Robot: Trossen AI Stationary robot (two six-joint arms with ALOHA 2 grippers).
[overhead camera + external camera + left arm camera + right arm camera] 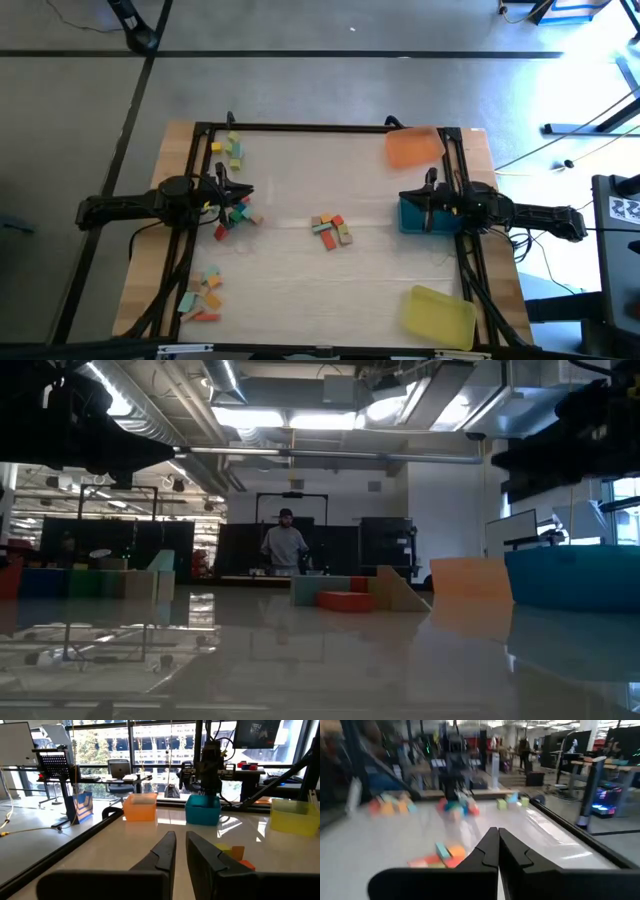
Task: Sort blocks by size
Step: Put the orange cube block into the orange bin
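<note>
Dark fingers of the left gripper (180, 851) are seen nearest in the left wrist view, with only a narrow gap between them and nothing held. The fingers of the right gripper (498, 847) are pressed together and are also empty.

In the high view, the blocks are found in four groups: one at the centre (331, 229), one at the upper left (231, 151), one at the lower left (203, 297), and one at middle left (236, 212), just beside the left gripper (228, 196). The right gripper (428, 196) is placed at middle right, over the blue tray (408, 216), well apart from every block. The orange tray (412, 147) lies at upper right and the yellow tray (438, 314) at lower right.

The step in hand is judged to be a pick from the nearest group. The fingers should be opened wider first, one block at the group's edge should be chosen, and the descent should be made straight, so that the neighbours are not pushed.
</note>
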